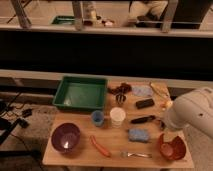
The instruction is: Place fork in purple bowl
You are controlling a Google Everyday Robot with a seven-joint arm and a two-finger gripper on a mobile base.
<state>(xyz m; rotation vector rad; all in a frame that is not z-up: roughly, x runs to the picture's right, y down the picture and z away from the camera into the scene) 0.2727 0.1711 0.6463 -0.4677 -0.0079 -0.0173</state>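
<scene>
The slim silver fork (136, 154) lies flat near the table's front edge, right of centre. The dark purple bowl (65, 137) stands at the front left, with nothing in it. My white arm (192, 116) comes in from the right over the table's right side. The gripper (162, 123) shows only as a dark tip at the arm's left edge, above the orange-red bowl (171, 146) and up and to the right of the fork. It is open and holds nothing.
A green tray (81, 92) sits at the back left. A blue cup (97, 117), a white cup (117, 116), a blue sponge (138, 135), an orange stick (100, 146) and a black-handled utensil (142, 119) fill the middle. Small items line the back right.
</scene>
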